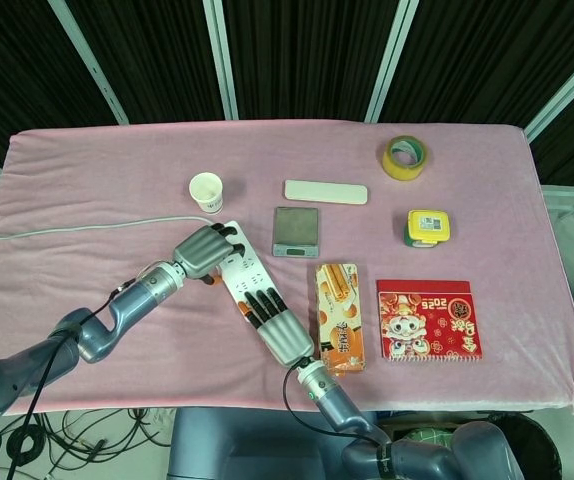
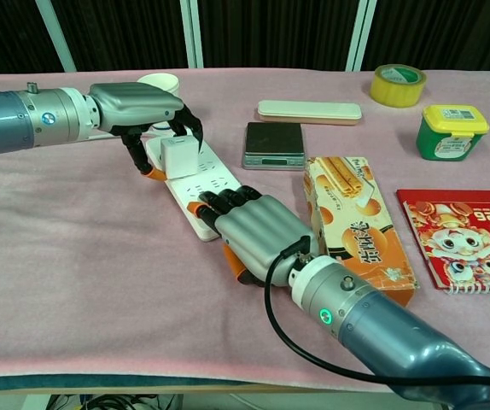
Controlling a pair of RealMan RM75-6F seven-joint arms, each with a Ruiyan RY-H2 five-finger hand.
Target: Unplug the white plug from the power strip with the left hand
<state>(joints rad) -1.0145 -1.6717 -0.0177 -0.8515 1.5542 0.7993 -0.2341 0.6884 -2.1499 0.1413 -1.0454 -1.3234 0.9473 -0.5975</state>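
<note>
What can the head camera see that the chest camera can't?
Only the head view shows the grey cord trailing off the table's left edge, and the table's whole pink cloth. Only the chest view shows the white plug clearly, pinched by the left hand. Both show the power strip, the right hand pressing on its near end, the paper cup and the tape roll.
</note>
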